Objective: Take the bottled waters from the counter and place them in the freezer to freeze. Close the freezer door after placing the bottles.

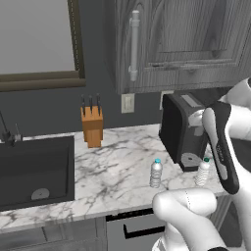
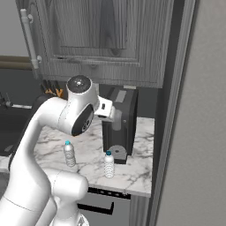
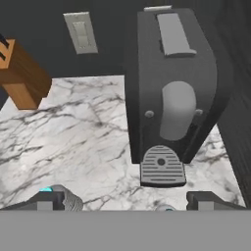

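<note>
Clear ribbed plastic is making up both of the 2 bottled waters, the left topped with a light-blue cap and the right with a dark teal one, both standing upright near the front edge of the counter (image 1: pixel 108 162). The left bottle (image 1: pixel 156 173) is standing in open marble, and the right bottle (image 1: pixel 203 172) is standing just in front of the black coffee machine (image 1: pixel 182 130), close to its round drip tray.

Judging by their look, the bottles are going to be light yet top-heavy enough to tip, and the thin walls are likely to give under a hard squeeze. The ribs should be offering some purchase, so gripping around the middle of the body, below the cap, is looking like the safest hold.

The gripper (image 3: pixel 122 200) is hanging above the counter's front edge with its jaws spread wide, nearly as far as they go, and it is holding nothing. In the hand view, a blue cap is peeking up beside the left fingertip (image 3: pixel 46 200), though whether they are touching I cannot tell. The wooden knife block (image 1: pixel 91 126) is standing well apart, towards the sink (image 1: pixel 34 169).
</note>
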